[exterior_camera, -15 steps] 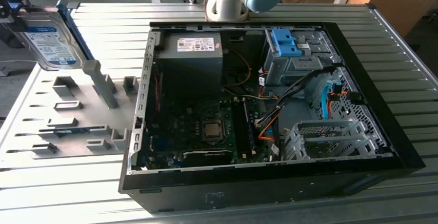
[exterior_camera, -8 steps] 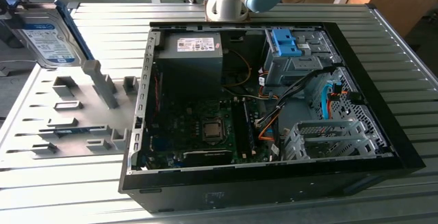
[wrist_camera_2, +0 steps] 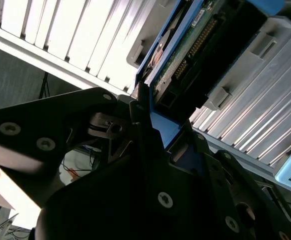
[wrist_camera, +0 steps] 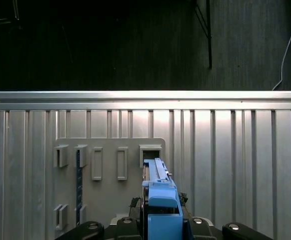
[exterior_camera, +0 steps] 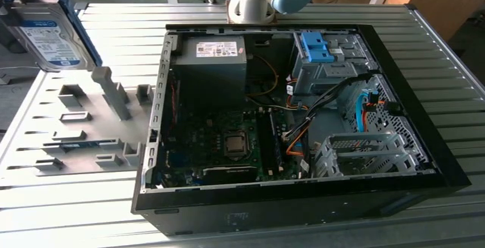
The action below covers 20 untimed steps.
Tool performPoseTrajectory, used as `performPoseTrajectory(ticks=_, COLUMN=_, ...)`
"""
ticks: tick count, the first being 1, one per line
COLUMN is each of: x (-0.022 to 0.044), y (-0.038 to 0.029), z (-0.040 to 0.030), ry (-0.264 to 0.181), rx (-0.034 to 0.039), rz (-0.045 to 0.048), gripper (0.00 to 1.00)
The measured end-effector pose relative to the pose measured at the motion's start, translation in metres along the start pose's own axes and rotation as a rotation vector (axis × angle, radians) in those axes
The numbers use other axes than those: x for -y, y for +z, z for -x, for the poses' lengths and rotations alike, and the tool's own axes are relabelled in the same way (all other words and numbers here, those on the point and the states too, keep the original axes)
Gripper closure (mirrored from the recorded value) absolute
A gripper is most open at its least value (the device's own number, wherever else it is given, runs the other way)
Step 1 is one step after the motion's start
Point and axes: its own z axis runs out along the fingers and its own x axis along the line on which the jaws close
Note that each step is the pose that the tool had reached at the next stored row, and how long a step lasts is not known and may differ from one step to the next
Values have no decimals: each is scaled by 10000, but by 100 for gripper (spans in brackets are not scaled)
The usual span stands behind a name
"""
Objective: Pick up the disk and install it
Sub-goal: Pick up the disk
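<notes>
In the second wrist view, closest to us, the dark fingers were clenched on the blue frame of the disk, and its green board side was showing. In the exterior view the disk hung up in the air at the exterior view's left. Its label faced the camera. It was above the far end of the grey holder plate and well apart from the computer case.

We thought the step in hand was carrying the disk over to the case. To do it well, we thought the grip should be firm on the blue frame. The disk should ride high and steady, and go slow so it would not swing.

The grey posts on the plate stood up below the disk and could bump it. Farther off, the silver wall of the case stood between the disk and the inside. Inside, the blue bracket sat on the metal drive bay. Loose cables lay just beside it and could get in the way. The bench lay under it all.
</notes>
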Motion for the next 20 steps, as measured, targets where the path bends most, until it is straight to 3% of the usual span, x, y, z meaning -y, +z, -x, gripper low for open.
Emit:
performPoseTrajectory(ticks=6, x=-2, y=-117, z=2, ry=0, rx=1, rz=1, gripper=64)
performPoseTrajectory(ticks=8, x=-3, y=-225, z=4, ry=0, rx=0, rz=1, gripper=64)
performPoseTrajectory(ticks=20, x=-5, y=-368, z=6, ry=0, rx=0, rz=1, gripper=64)
